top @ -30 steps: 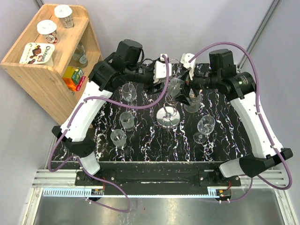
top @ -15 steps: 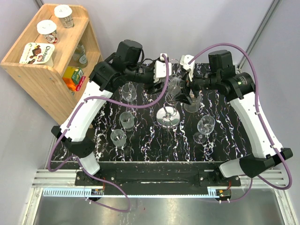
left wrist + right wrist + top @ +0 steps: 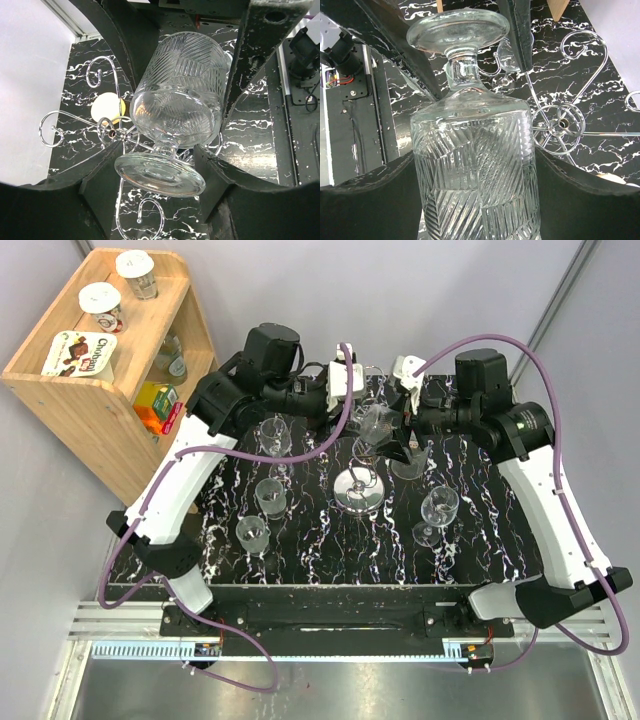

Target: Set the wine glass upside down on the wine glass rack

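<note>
The wine glass (image 3: 375, 425), clear cut glass, hangs tilted in the air between my two grippers, just in front of the wine glass rack's hub. My left gripper (image 3: 355, 412) is shut on its round foot (image 3: 160, 175). My right gripper (image 3: 396, 435) is shut on its bowl (image 3: 475, 165). In the left wrist view the rack's hub (image 3: 112, 134) and its curled wire arms lie below and left of the foot. In the right wrist view the hub (image 3: 562, 123) shows to the right of the bowl.
Several other glasses stand on the black marbled table (image 3: 330, 560): three at the left (image 3: 270, 495), one at the right (image 3: 438, 510) and one behind the right gripper (image 3: 410, 465). A wooden shelf (image 3: 100, 370) with cups stands off the table's left edge.
The right wrist has shifted slightly to the right, the left one barely. The glass stays held between them above the rack.
</note>
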